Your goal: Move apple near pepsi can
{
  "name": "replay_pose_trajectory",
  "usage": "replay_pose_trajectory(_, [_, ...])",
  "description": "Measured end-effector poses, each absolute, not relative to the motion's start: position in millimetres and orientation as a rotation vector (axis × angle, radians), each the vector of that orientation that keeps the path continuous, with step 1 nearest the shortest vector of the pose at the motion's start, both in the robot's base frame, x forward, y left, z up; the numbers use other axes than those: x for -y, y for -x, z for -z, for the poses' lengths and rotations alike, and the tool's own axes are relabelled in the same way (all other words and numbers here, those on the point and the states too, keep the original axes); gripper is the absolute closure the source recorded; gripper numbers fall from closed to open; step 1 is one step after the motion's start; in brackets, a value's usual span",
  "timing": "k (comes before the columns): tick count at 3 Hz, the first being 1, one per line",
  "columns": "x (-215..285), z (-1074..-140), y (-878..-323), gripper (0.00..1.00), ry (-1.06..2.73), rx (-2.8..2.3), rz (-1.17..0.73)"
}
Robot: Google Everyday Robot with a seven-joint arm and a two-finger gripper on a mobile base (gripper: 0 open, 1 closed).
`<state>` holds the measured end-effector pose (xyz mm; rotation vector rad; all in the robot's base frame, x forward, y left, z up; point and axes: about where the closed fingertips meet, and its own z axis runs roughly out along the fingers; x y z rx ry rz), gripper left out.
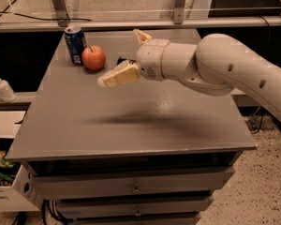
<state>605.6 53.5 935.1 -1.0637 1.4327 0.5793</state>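
- Here's the gripper (120,56), hovering above the far half of the table (131,125) on the end of the big white arm (225,64), which reaches in from the right.
- The fingers (122,75) are spread wide and carrying nothing: one cream finger slants down and to the left, the other pokes up toward the back edge.
- The apple (93,57) sits on the table just past the tip of the lower finger, up and to the left of it, and clear of it, no contact.
- The pepsi can (76,44) stands upright right behind the apple, farther from the fingers, by the table's far-left corner. The two are side by side and look to be touching, though I can't quite tell.
- A flat dark wrapper (123,60) peeks out between the fingers, lying on the table behind the lower one — mostly hidden.
- Under the fingers a soft shadow stretches across the grey top.
- Well off to the left of the fingers, lower down and off the table, stands a pump bottle (1,86) on a side ledge.
- Below the table top at the front — drawers (136,189).
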Motion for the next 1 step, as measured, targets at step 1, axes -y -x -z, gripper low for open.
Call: replay_pose_trajectory(1, [-17.5, -927.9, -595.7, 0.0, 1.019, -1.47, -0.547])
